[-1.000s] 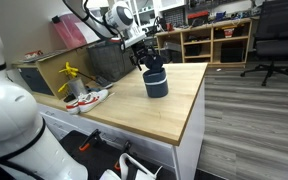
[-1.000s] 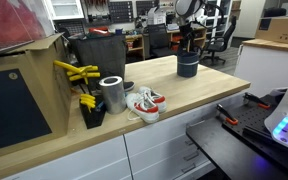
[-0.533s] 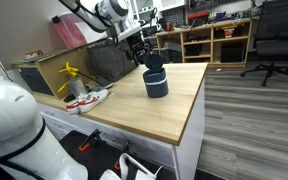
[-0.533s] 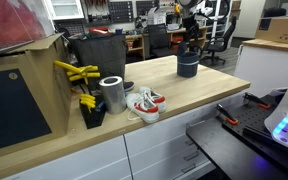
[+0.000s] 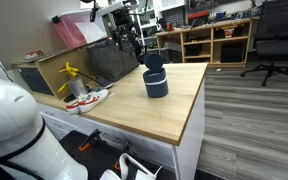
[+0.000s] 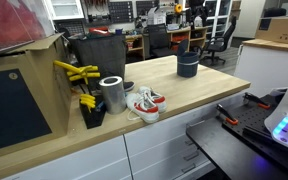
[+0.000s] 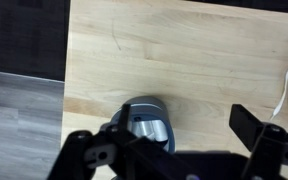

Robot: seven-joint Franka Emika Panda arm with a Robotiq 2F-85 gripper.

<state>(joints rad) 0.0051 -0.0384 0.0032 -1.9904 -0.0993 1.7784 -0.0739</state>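
Gripper (image 5: 134,45): spread wide, holding nothing, hanging above cup (image 5: 156,82), clear of it. Cup: upright on table (image 5: 134,118), near an edge, well apart from shoes (image 5: 87,99).

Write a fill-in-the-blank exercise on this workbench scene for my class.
1. The gripper hangs above the dark round container, not touching it, with its jaws ____.
2. The container stands upright on a table top made of ____.
3. In an exterior view, the silver can stands beside a white and red ____.
Missing words: open; wood; shoe.
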